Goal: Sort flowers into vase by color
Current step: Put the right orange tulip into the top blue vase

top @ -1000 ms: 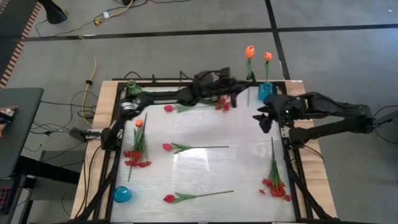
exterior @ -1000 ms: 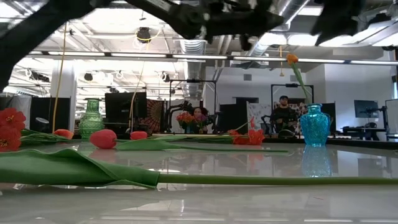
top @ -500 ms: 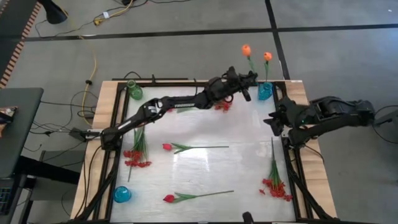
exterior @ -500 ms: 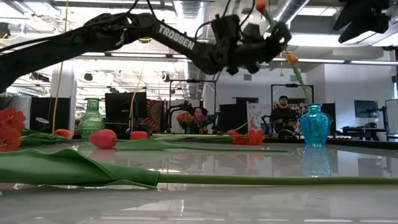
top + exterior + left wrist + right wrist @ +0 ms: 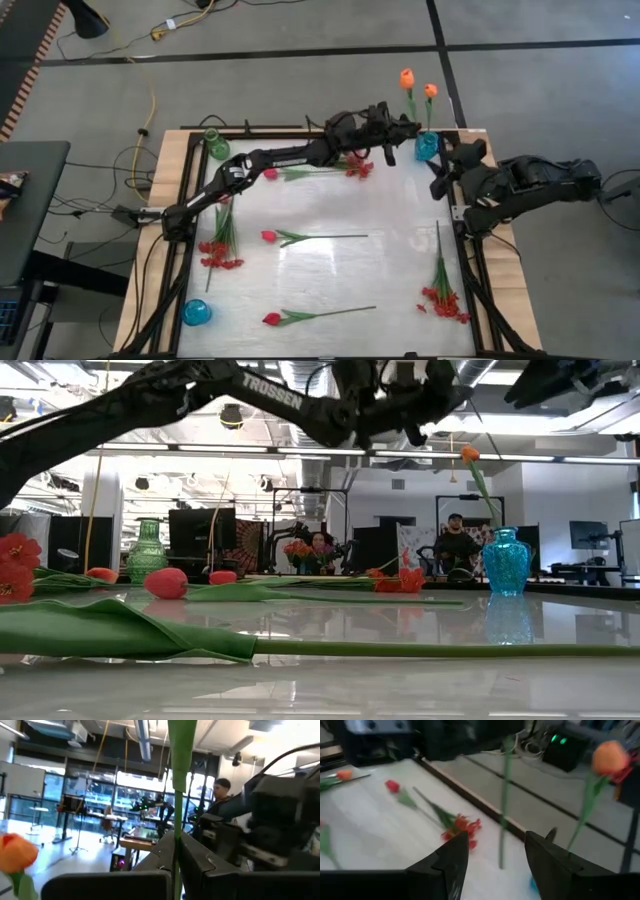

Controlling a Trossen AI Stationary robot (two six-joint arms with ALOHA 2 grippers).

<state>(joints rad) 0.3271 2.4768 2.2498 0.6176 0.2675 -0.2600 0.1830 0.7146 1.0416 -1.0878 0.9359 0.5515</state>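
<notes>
My left gripper (image 5: 396, 130) reaches over the far right corner, shut on an orange tulip (image 5: 405, 78) that stands upright just left of the blue vase (image 5: 426, 148). A second orange tulip (image 5: 430, 91) stands with its stem in that vase. My right gripper (image 5: 443, 172) hovers open near the table's right edge, beside the vase, touching nothing. In the right wrist view the held stem (image 5: 504, 805) hangs between its fingers' line of sight and the left arm. My left gripper pinches the orange tulip's green stem (image 5: 176, 851) between its two fingers, which lie roughly level and across the stem, coming from the table's left. The tulip is upright and lifted clear; its lower stem end (image 5: 500, 865) hangs free above the table.
A green vase (image 5: 212, 144) stands at the far left corner and a small blue one (image 5: 196, 312) at the near left. Pinkish-red tulips (image 5: 268, 236) (image 5: 272, 318) (image 5: 270, 173) and red sprays (image 5: 220, 252) (image 5: 445, 300) (image 5: 357, 166) lie on the table. People sit beyond the table.
My left arm has stretched out toward the table's far right corner, carrying the orange tulip upright toward the blue vase. My right gripper has drawn back toward the right edge and then toward the far edge.
</notes>
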